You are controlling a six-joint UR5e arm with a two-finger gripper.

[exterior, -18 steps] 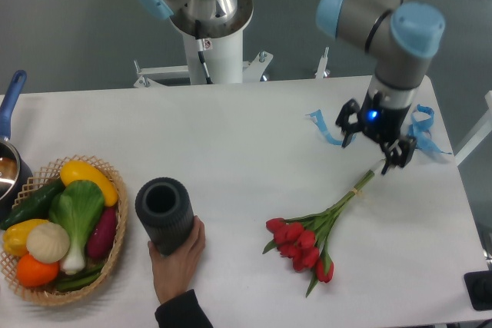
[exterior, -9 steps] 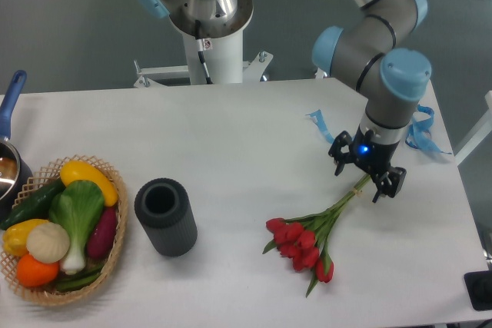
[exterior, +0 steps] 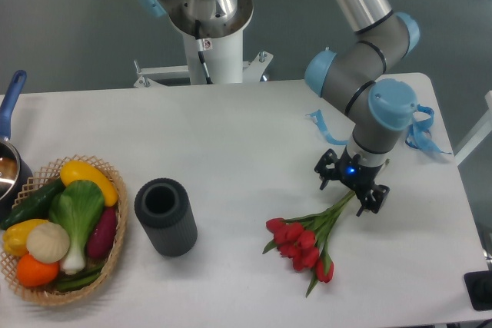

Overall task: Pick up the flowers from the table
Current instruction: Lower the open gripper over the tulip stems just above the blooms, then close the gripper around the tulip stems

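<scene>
The hand (exterior: 351, 187) hangs low over the right part of the table (exterior: 254, 124), pointing down, and its two dark fingers (exterior: 326, 170) stand apart, one on either side of the green stems, so it is open and holds nothing. The flowers (exterior: 304, 242) lie flat on the table, red heads bunched toward the front edge, stems running up and to the right until they pass under the hand; whether the fingers touch the stems cannot be told from this angle. A small blue light glows on the wrist just above the fingers. The arm (exterior: 361, 21) comes in from the top, a silver tube bending through pale blue joints down to the hand. Behind it, near the far right corner, curled blue ribbon (exterior: 421, 130) lies on the table, and another strip of it shows just left of the wrist. Over to the left of the flowers, well apart from them, a dark ribbed cylinder (exterior: 164, 217) stands upright with its open mouth facing up. Farther left, at the table's edge, a wicker basket (exterior: 115, 247) holds vegetables: a yellow pepper, a leafy green with a white stalk, a purple one, an orange one, a pale round one. A pot with a blue handle (exterior: 11, 97) peeks in at the far left edge.
</scene>
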